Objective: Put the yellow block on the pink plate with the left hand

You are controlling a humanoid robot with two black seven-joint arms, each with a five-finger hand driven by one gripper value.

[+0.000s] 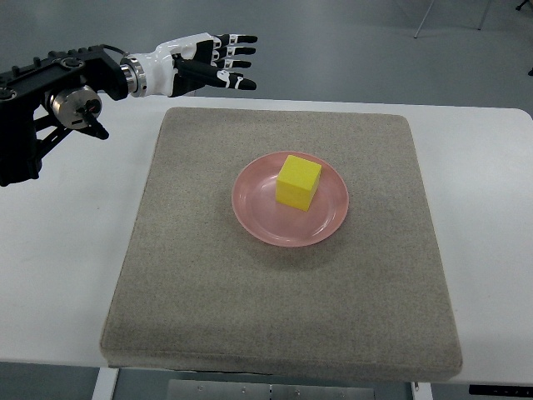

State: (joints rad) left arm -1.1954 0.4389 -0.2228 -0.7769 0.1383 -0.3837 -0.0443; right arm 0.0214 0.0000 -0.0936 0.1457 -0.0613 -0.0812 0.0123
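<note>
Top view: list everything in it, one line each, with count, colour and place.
block: one, yellow, on the plate, near its middle
plate: one, pink, on the mat, a little beyond its centre
mat: one, grey-beige, square, covering most of the table
table: one, white, under the mat
chair legs: metal, on the grey floor at the top right edge
left hand: one, black and white, at the top left beyond the mat's far edge, fingers extended and holding nothing
right hand: not in view
</note>
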